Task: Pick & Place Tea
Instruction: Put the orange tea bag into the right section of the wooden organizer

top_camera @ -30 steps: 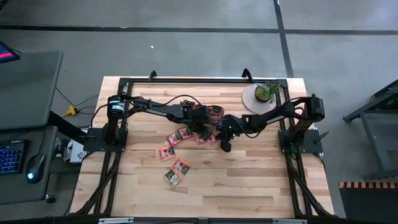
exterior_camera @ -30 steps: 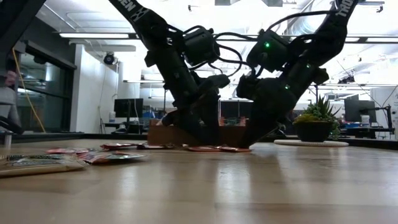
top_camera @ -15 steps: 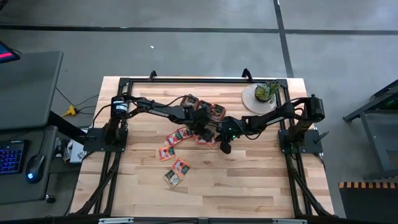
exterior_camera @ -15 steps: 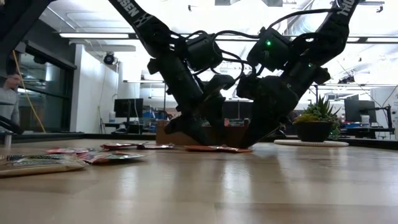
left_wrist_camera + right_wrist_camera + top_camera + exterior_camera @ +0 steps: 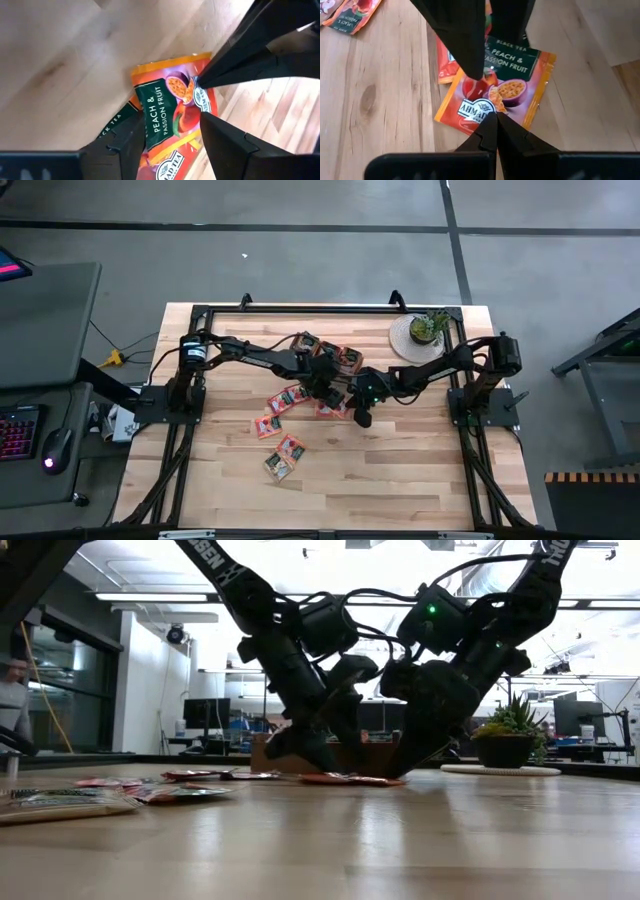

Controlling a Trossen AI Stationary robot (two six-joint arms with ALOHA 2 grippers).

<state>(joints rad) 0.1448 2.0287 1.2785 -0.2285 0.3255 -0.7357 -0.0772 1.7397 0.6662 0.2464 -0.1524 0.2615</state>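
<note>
Red-orange tea sachet point(image 5: 495, 92) lies flat mid-worktop point(image 5: 400, 480), printed "Peach & Passion Fruit", overlapping a second sachet under it. Both arms meet over it. Left gripper point(image 5: 172, 137) is low over the sachet with its fingers spread wide, one either side of the packet's lower edge, not clamped on it. Right gripper point(image 5: 495, 131) comes from the opposite side, fingers pressed fully together into a point that touches the sachet's face near the logo. More sachets point(image 5: 285, 405) are scattered just beside, toward the left arm's side, another pair point(image 5: 283, 457) nearer the front edge. Wooden tray point(image 5: 335, 355) sits behind the grippers, holding a few sachets. Potted plant point(image 5: 428, 327) stands on a round mat at the back right corner.
</note>
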